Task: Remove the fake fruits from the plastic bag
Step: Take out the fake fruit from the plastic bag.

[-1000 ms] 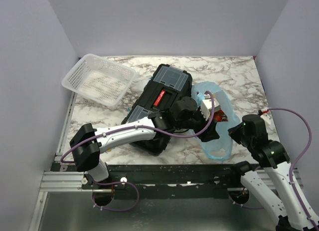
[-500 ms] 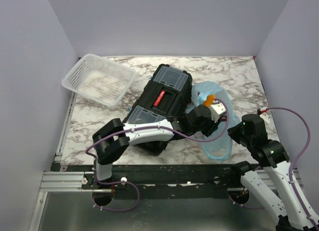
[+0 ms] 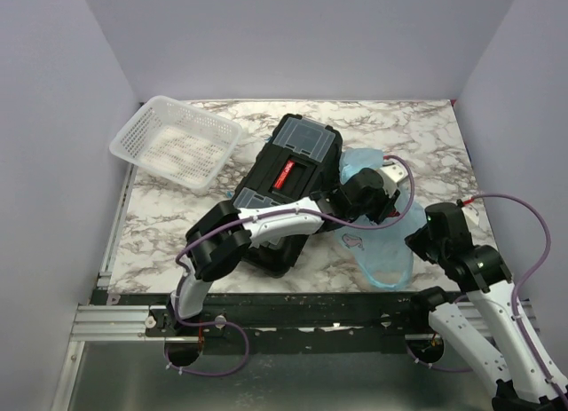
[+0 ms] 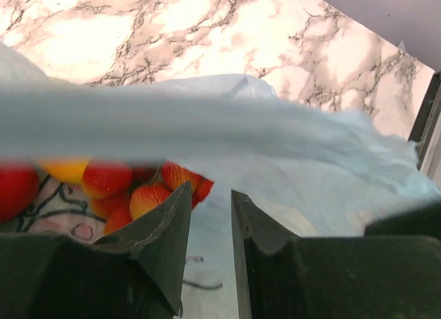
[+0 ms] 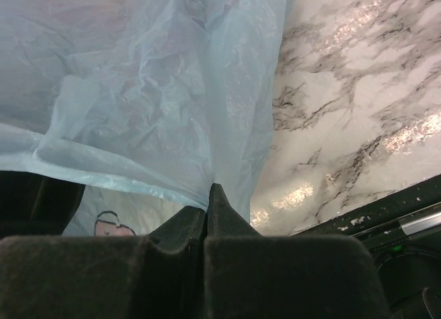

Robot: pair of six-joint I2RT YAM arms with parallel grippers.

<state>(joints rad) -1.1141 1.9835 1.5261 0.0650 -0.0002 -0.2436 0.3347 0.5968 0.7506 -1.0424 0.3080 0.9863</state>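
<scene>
The light-blue plastic bag (image 3: 386, 251) lies on the marble to the right of the toolbox. My left gripper (image 3: 377, 202) reaches across into the bag's mouth. In the left wrist view its jaws (image 4: 210, 189) stand a narrow gap apart, with only pale bag film (image 4: 310, 147) showing between them. Just left of its left fingertip are red-orange strawberries (image 4: 148, 195), with a yellow fruit (image 4: 65, 169) and a red fruit (image 4: 14, 188) further left, all inside the bag. My right gripper (image 3: 417, 238) is shut on the bag's edge (image 5: 151, 78), the film pinched at its tips (image 5: 207, 195).
A black toolbox (image 3: 288, 185) lies under the left arm's forearm. A white mesh basket (image 3: 177, 143) leans at the back left. Lilac walls close in three sides. The table's front rail (image 5: 400, 215) runs on the near side of my right gripper.
My left arm has swung right and pushed further into the bag, and its jaws have narrowed. The bag has shifted and flattened at its near end. The right gripper keeps its pinch.
</scene>
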